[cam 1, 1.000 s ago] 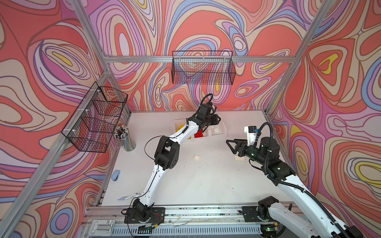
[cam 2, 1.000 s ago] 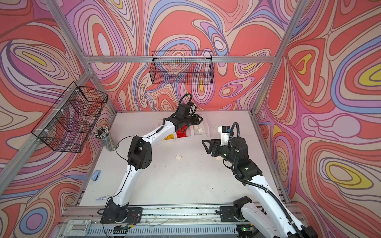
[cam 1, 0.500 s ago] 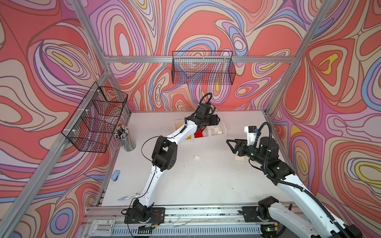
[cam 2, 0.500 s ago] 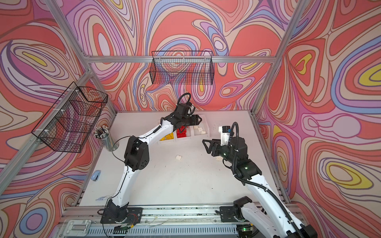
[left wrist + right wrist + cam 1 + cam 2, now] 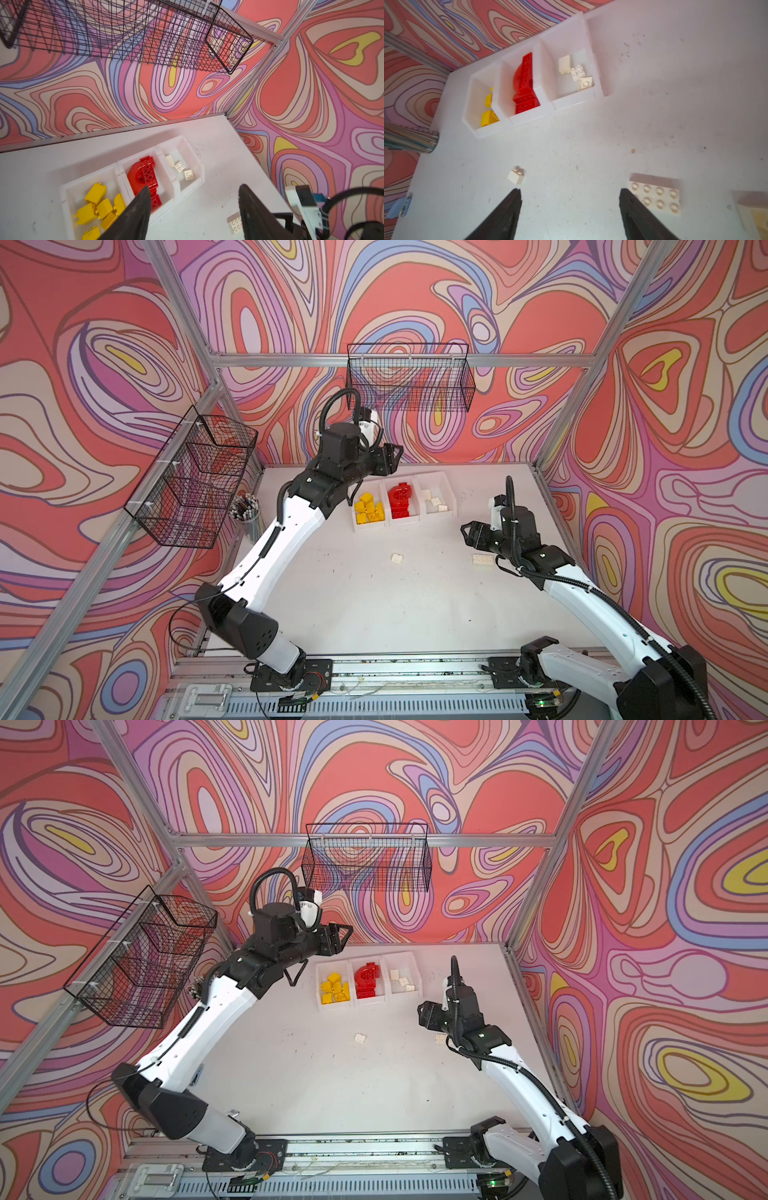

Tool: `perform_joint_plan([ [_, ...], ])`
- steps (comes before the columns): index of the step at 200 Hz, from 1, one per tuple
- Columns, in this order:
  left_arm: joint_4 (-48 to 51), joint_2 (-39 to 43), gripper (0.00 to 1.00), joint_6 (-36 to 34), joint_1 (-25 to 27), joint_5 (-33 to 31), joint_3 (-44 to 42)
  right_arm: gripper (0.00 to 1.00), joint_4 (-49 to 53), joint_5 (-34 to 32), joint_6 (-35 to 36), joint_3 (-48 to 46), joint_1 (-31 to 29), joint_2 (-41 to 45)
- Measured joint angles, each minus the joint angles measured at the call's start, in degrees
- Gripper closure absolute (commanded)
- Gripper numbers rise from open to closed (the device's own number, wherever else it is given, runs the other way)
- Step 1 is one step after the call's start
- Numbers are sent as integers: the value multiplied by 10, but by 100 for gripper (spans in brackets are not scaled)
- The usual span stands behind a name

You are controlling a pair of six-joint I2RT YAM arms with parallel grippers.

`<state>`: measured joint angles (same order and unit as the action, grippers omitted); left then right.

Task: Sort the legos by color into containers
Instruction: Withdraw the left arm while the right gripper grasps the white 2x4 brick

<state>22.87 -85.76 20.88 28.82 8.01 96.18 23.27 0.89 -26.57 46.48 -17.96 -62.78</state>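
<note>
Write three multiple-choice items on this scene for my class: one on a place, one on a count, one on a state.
1. Where in the row of bins do the red legos lie?
A. at the left end
B. in the middle
C. at the right end

2. How many white legos lie inside the bins?
A. one
B. six
C. three

3. The right hand is:
A. shut on a white lego
B. open and empty
C. shut on a red lego

Answers:
1 B: both top views show the red ones in the middle of the row.
2 C: the right wrist view shows three white pieces together in one bin.
3 B: its fingers stand apart with nothing between them.
</note>
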Motion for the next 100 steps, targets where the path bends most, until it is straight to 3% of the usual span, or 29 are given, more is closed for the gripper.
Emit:
perform_joint_plan([
  [49,66,140,28,-30,0,-26,-200,3,26,-82,8,-1,0,-46],
  [100,95,210,26,-61,0,-63,-290,2,19,-131,14,-10,0,-125],
])
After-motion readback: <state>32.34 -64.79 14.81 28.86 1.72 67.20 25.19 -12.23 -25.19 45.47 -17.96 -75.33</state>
